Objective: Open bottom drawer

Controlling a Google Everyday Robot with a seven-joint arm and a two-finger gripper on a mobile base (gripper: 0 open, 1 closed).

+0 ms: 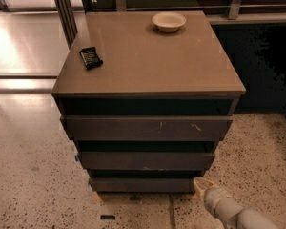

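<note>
The bottom drawer (143, 184) is the lowest, narrowest dark brown front of the cabinet, just above the floor. It sits flush, set back under the middle front (145, 160) and the scratched top front (148, 128). My gripper (201, 184) comes in from the lower right on a pale arm. Its tip is at the right end of the bottom drawer front, touching or nearly touching it.
The cabinet top (148, 56) carries a white bowl (168, 21) at the back and a small black packet (90, 57) at the left. Speckled floor lies all around. A dark metal post (66, 11) stands behind the left corner. A small dark scrap (107, 217) lies on the floor in front.
</note>
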